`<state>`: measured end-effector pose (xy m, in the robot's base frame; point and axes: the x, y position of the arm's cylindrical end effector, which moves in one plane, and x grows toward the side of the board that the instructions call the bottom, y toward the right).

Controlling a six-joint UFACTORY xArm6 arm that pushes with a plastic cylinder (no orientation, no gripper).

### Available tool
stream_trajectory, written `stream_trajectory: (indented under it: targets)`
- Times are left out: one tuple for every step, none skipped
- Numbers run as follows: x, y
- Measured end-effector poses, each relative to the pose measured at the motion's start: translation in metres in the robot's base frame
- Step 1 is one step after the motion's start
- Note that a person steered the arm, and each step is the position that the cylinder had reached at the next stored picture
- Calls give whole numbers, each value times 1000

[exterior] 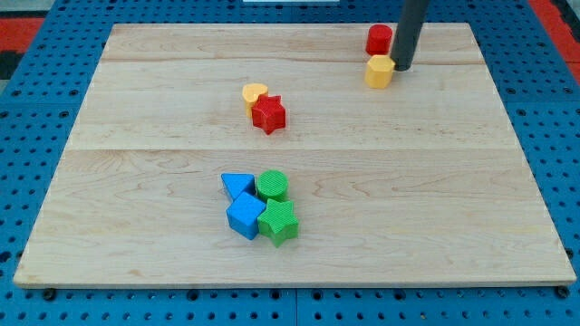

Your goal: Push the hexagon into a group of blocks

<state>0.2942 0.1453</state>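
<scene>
Touching yellow hexagon (380, 71): my tip (401, 67).

Yellow hexagon (379, 71), red star (269, 114), blue cube (245, 217), green star (279, 222)

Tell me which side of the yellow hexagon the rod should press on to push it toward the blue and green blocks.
Press the yellow hexagon on its upper-right face, the side facing away from the blue and green cluster, which lies toward the view's bottom left. My tip already sits at the hexagon's right edge, just below the red cylinder. Probably shift slightly toward the view's top first, so the push runs diagonally through the block's middle.
</scene>
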Motion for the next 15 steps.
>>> stream_trajectory:
  targets:
    - [10,-32]
    - [10,-77]
    - [20,-89]
    - [36,-90]
    - [41,-85]
    - [52,-86]
    - [58,-68]
    - [66,-63]
    - [84,-65]
    - [86,-81]
    - [72,-91]
    - [66,-91]
    - [57,-94]
    - [56,-114]
    - [56,-127]
